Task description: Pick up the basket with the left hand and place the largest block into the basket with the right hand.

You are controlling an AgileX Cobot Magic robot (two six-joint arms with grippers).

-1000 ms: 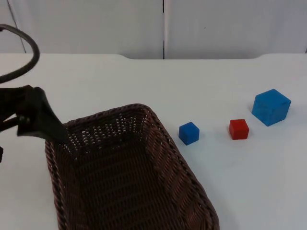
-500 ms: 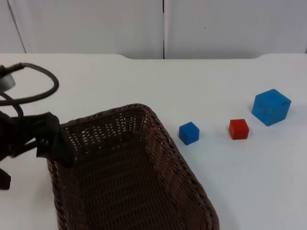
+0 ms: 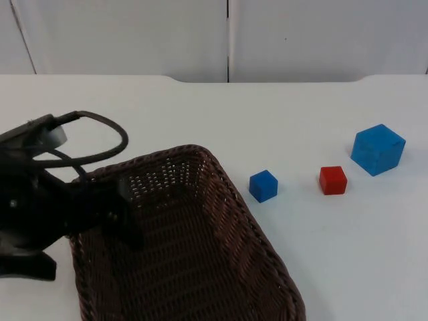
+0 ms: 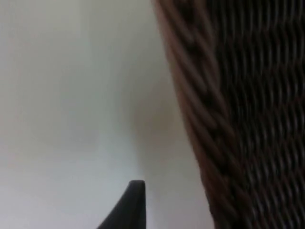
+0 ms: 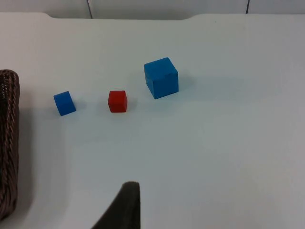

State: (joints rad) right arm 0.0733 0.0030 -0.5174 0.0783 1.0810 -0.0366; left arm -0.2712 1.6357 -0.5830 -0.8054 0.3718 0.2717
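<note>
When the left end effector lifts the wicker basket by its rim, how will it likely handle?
The basket looks stiffly woven, so it probably keeps its shape. It is long, and the left end effector sits at one long side, so the far side may sag or tilt. Empty, it is likely light.

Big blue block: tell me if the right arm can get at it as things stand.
Probably yes. The big blue block stands alone on bare table, apart from the red block, with nothing between it and the right gripper's fingertip.
</note>
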